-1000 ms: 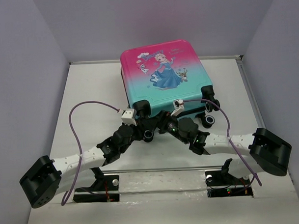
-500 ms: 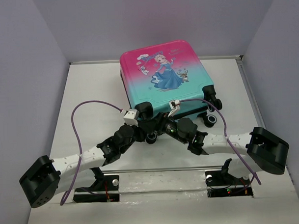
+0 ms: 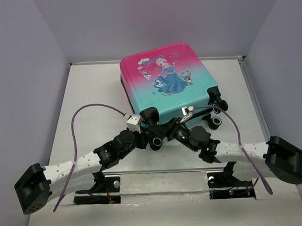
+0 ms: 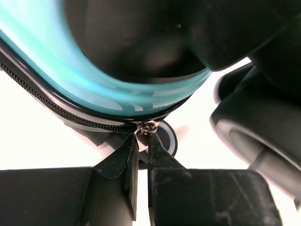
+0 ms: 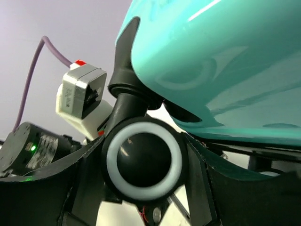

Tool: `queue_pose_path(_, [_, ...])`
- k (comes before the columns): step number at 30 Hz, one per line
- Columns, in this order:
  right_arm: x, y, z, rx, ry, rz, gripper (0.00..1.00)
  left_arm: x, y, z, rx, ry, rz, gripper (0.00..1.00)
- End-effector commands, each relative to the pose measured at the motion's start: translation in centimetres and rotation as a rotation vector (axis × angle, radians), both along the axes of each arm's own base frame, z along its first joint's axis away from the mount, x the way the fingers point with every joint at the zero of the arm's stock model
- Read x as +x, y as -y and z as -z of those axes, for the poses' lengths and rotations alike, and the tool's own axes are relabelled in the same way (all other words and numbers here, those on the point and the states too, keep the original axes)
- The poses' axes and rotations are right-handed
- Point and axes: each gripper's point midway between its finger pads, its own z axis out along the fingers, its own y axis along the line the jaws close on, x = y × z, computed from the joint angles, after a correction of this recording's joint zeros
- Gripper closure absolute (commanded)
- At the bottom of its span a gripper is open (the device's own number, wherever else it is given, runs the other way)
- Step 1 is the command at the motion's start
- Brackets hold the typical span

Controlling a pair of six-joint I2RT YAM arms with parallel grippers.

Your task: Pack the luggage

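Lying front-up on the white table point(image 3: 90, 90), the luggage point(image 3: 165, 85) is seen whole only in the top external view: pink at the far end, teal at the near end, wheels toward the arm bases. Both arms are seen reaching in to its near left corner. The fingertips cannot be made out there among the black parts.

Left wrist view: the curved teal shell edge and the black zipper point(image 4: 61, 110) below it are shown close up, passing just above the left gripper point(image 4: 143, 137). Its fingers point(image 4: 129, 165) are drawn almost together, with only a thin slit left between them. The small metal zipper pull point(image 4: 149, 126) is pinched at their tips.

Right wrist view: the teal shell is seen from below. A black wheel point(image 5: 143, 162) with a white ring is seen hanging on its black bracket, directly between the fingers point(image 5: 89, 179) of the right gripper point(image 5: 143, 141). These fingers are held partly apart, one on each side of the wheel, right up against its rim. Whether the wheel is actually clamped cannot be told. Behind, at left, the other arm's grey camera box point(image 5: 82, 96) and a purple cable point(image 5: 33, 80) are recorded.
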Motion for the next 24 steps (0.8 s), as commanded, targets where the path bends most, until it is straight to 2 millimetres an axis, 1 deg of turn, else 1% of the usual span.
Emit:
queue_pose_path(1, [1.3,5.1,-1.0,0.015,0.041,0.182,0.93,3.9,-4.0,-6.7,-0.075,0.196,-0.277,0.94])
queue_pose_path(2, [0.9,6.5,-1.8,0.039,0.059,0.188,0.93,3.8,-5.0,-5.4,-0.025,0.168,-0.303,0.94])
queue_pose_path(3, [0.6,7.0,-1.0,-0.007,0.057,0.189,0.93,3.7,-6.0,-4.3,0.005,0.136,-0.340,0.94])
queue_pose_path(4, [0.3,7.5,-1.2,-0.013,0.062,0.189,0.93,3.7,-6.4,-3.9,0.013,0.125,-0.357,0.94])
queue_pose_path(5, [0.2,8.5,-1.6,-0.027,0.074,0.201,0.93,3.6,-6.9,-3.5,0.016,0.113,-0.372,0.94])
queue_pose_path(6, [0.0,8.8,-1.8,-0.035,0.080,0.203,0.93,3.4,-7.4,-2.9,0.030,0.101,-0.388,0.94])
queue_pose_path(7, [-0.2,9.1,-2.0,-0.042,0.084,0.202,0.93,3.3,-7.6,-2.6,0.032,0.092,-0.395,0.94])
queue_pose_path(8, [-0.4,9.5,-3.0,-0.030,0.095,0.203,0.93,3.2,-7.9,-2.4,0.022,0.078,-0.410,0.94])
queue_pose_path(9, [-0.5,9.5,-2.4,-0.062,0.091,0.197,0.93,3.0,-8.1,-2.0,0.024,0.067,-0.421,0.94])
queue_pose_path(10, [-0.7,9.4,-2.6,-0.062,0.099,0.181,0.93,2.9,-8.7,-1.5,0.042,0.057,-0.436,0.94])
queue_pose_path(13, [-1.0,9.1,-2.9,-0.073,0.105,0.160,0.93,2.9,-10.0,-1.4,0.033,0.046,-0.513,0.94])
queue_pose_path(14, [-1.0,9.1,-3.0,-0.074,0.108,0.159,0.93,3.3,-10.2,-2.0,0.003,0.037,-0.558,0.94])
queue_pose_path(15, [-1.1,9.1,-3.3,-0.069,0.114,0.152,0.93,4.0,-11.1,-2.3,0.006,0.040,-0.603,0.94])
queue_pose_path(16, [-1.2,9.1,-3.4,-0.069,0.116,0.149,0.93,4.4,-11.2,-2.5,0.011,0.040,-0.615,0.94])
queue_pose_path(17, [-1.3,9.1,-3.3,-0.074,0.114,0.144,0.93,5.0,-11.4,-2.4,0.036,0.038,-0.633,0.94])
queue_pose_path(19, [-1.6,9.1,-3.6,-0.067,0.119,0.132,0.93,6.7,-12.6,-3.9,0.027,0.071,-0.713,0.94])
queue_pose_path(20, [-1.6,9.1,-3.5,-0.071,0.117,0.129,0.93,7.4,-12.8,-3.9,0.033,0.072,-0.731,0.94])
queue_pose_path(21, [-1.7,9.0,-3.4,-0.073,0.116,0.122,0.93,8.1,-12.6,-4.6,0.019,0.084,-0.729,0.94])
queue_pose_path(22, [-1.8,8.8,-3.3,-0.078,0.111,0.111,0.93,9.1,-13.0,-5.1,-0.010,0.099,-0.764,0.94])
queue_pose_path(24, [-1.9,8.6,-3.3,-0.080,0.113,0.099,0.93,10.2,-13.6,-6.3,-0.041,0.130,-0.820,0.94])
